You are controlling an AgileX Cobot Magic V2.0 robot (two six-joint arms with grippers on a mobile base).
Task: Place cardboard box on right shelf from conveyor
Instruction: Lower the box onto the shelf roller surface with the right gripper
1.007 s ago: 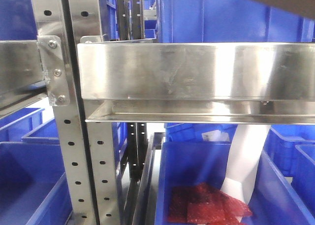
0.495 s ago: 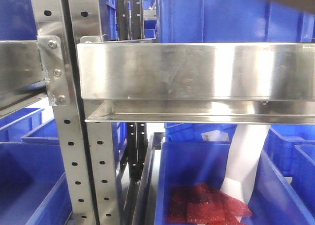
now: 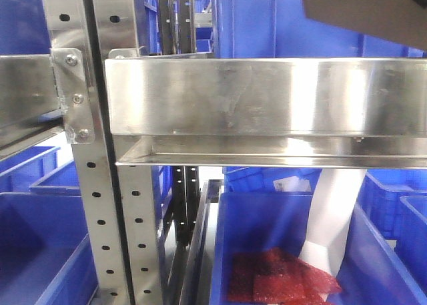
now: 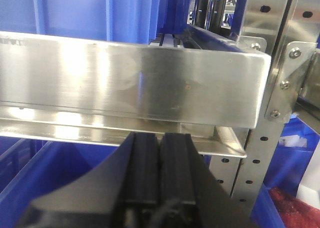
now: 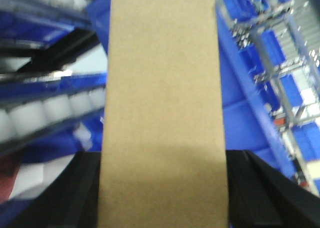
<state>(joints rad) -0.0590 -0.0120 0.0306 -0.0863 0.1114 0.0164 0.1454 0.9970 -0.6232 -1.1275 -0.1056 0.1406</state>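
The cardboard box (image 5: 162,113), plain tan, fills the middle of the right wrist view. My right gripper (image 5: 162,188) is shut on it, one black finger (image 5: 85,188) on each side. In the front view a corner of the cardboard box (image 3: 363,11) hangs at the top right, above the right shelf (image 3: 267,95), a shiny steel shelf with a broad front lip. My left gripper (image 4: 159,153) is shut on nothing, just below the lip of the neighbouring left shelf (image 4: 125,83). The conveyor is partly in view.
Perforated steel uprights (image 3: 90,205) stand between the two shelves. Blue plastic bins (image 3: 267,238) sit below and behind; one holds red packets (image 3: 277,278) and a white sheet (image 3: 333,211). Blurred pale rollers (image 5: 50,113) show left of the box.
The box's corner has come down and leftward into the top right of the front view, covering more of the blue bin behind. The shelves and bins have not moved.
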